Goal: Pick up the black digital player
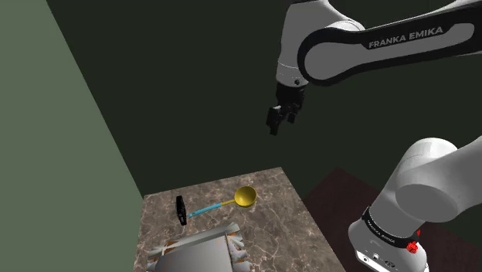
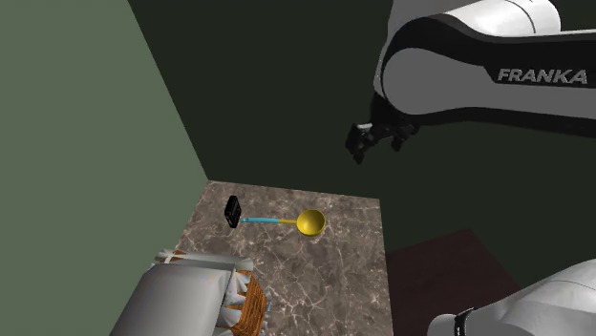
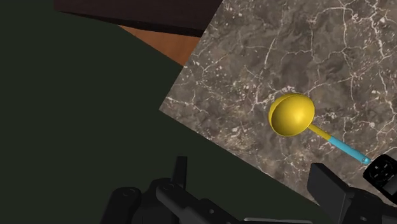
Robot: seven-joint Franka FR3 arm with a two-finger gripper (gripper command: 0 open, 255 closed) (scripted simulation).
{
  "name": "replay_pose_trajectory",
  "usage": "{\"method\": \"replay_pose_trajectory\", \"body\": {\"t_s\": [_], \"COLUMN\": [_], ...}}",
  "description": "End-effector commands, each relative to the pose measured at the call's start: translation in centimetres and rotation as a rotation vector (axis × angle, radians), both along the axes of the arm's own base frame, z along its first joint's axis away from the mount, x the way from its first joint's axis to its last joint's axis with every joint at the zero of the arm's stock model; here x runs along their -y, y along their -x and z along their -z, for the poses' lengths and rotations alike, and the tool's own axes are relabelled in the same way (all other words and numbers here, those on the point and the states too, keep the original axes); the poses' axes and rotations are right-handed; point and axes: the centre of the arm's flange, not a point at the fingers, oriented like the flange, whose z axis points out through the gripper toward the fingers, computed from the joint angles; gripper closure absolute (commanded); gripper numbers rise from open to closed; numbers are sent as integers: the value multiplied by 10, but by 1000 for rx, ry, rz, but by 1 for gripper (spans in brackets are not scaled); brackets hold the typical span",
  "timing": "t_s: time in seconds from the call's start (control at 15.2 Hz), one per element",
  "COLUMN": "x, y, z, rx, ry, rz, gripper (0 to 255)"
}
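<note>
Player [image 1: 181,211]: small black slab with a round button pad, lying at ladle [image 1: 232,202] handle end. Gripper [image 1: 278,124] high above, jaws apart.

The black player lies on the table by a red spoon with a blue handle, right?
No, the spoon is yellow, not red; the second exterior view shows it. The black player does lie by its blue handle on the table.

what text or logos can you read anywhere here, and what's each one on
"FRANKA EMIKA": on the arm's upper link, shoulder view.
"FRANKA": same link, second exterior view, cut by the picture's edge.
Lettering on the base band: too small to read.
Black digital player: no legible marking.
</note>
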Motion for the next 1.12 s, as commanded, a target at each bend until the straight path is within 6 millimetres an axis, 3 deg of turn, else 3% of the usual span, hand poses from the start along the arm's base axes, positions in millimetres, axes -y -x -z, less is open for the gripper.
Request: {"method": "replay_pose_trajectory", "body": {"t_s": [0.0, 1.06], "x": [-23, -201], "y": [0, -43], "z": [16, 119], "rx": [4, 30], "ry": [-2, -15], "rz": [13, 106], "gripper": [0, 0]}}
